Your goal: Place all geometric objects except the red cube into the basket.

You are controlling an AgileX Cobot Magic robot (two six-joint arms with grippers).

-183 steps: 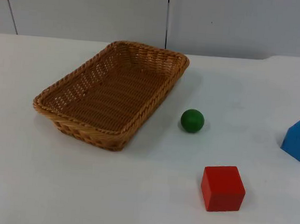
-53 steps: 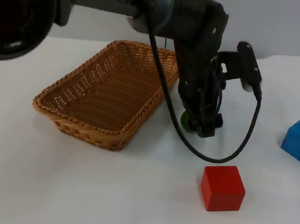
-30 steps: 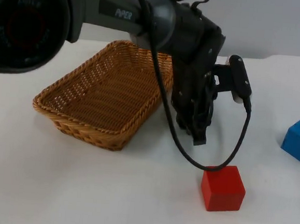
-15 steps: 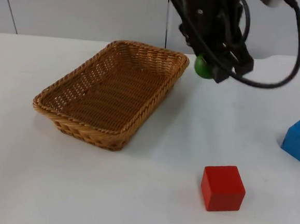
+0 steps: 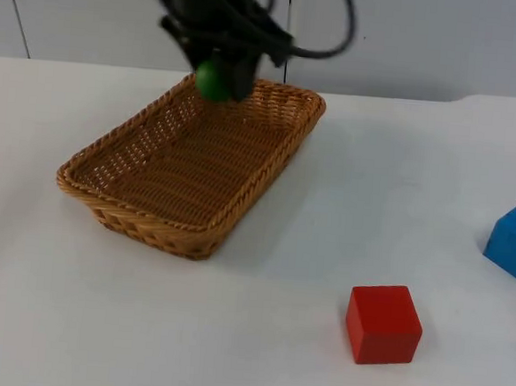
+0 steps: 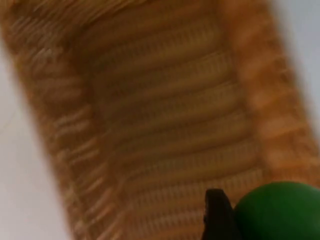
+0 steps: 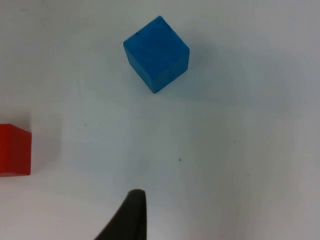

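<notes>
One green ball (image 5: pixel 215 81) clamped in left gripper (image 5: pixel 219 75), above wicker basket (image 5: pixel 105 201); to release there next. Right gripper waiting short of blue cube (image 7: pixel 156 53), jaw opening impossible to tell.

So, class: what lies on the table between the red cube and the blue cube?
Nothing: bare white table separates the red cube from the blue cube, seen in the top view.
</notes>
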